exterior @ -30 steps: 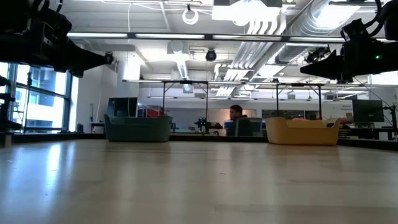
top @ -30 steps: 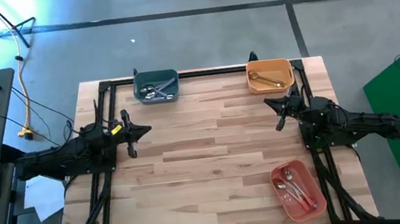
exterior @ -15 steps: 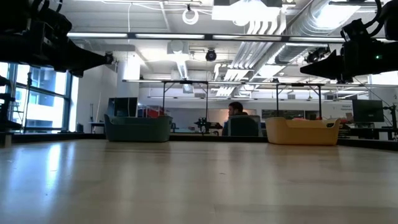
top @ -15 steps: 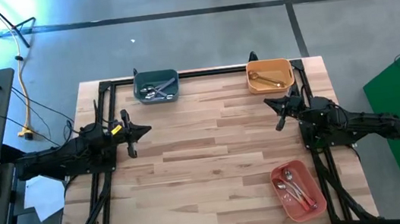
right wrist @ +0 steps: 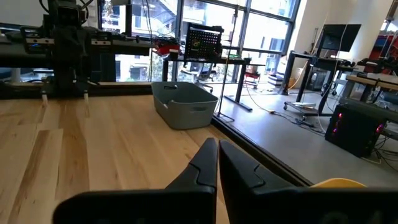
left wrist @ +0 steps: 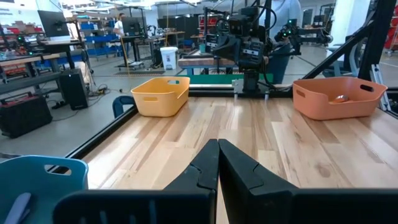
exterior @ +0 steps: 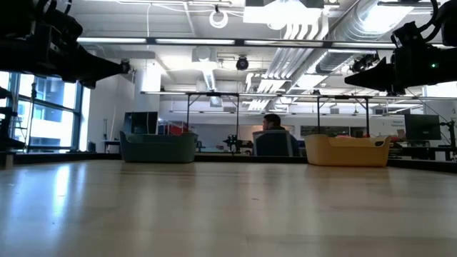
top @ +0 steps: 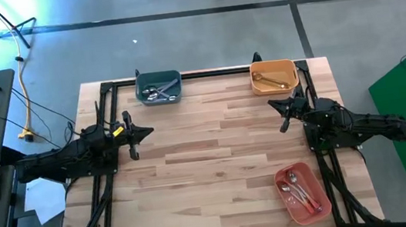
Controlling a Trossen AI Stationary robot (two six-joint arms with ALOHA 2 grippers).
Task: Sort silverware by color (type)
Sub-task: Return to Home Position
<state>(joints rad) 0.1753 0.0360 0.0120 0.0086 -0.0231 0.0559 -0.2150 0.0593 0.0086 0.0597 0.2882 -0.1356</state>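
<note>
Silverware sorted in three groups, all lying flat inside bins.
- Lavender-handled pieces (top: 159, 94): silver heads, piled overlapping and crossed in teal bin (top: 140, 90) at table's far edge, left side. Exact count unclear.
- Gold pieces (top: 271, 83): all-gold, slim, lay slantwise across floor of orange bin (top: 255, 78) at far edge, right side.
- Red-pink-handled spoons (top: 300, 191): silver heads, lay side by side along length of red-pink bin (top: 284, 196) at near right, heads toward bin's far end.

**A:** Overhead it's bright and even, hardly any shadow on the table (top: 214, 143).

**B:** Low view's rougher. The ceiling lights (exterior: 285, 16) blow out, and the left arm (exterior: 43, 50) and right arm (exterior: 418, 53) go near-black. The windows (right wrist: 146, 22) glare too.
</note>
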